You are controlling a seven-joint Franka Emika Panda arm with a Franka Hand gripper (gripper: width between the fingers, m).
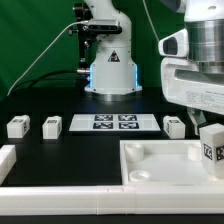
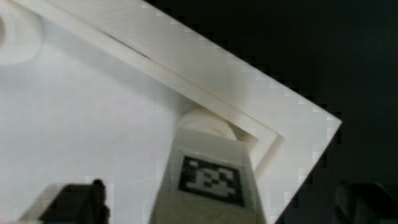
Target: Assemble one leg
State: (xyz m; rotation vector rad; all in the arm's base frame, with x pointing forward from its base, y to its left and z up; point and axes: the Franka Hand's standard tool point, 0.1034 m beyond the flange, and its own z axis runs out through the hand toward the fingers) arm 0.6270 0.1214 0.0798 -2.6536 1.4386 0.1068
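Claw (image 2: pixel 217 205) spread wide, fingers standing clear on both sides of the leg (image 1: pixel 212 150). Leg upright on corner of white panel (image 1: pixel 150 170), at 4 o'clock in exterior view. Panel lies on black bench (image 1: pixel 60 150).

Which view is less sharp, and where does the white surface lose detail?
Wrist view: soft overall, the tag on the leg is blurred, and the large panel is a nearly flat white. Exterior view: sharper; the marker board tags read clearly.

No legible text, only tags (image 2: pixel 214 182) (black-and-white squares) on leg (image 2: pixel 210 135) and marker board (image 1: pixel 78 124).
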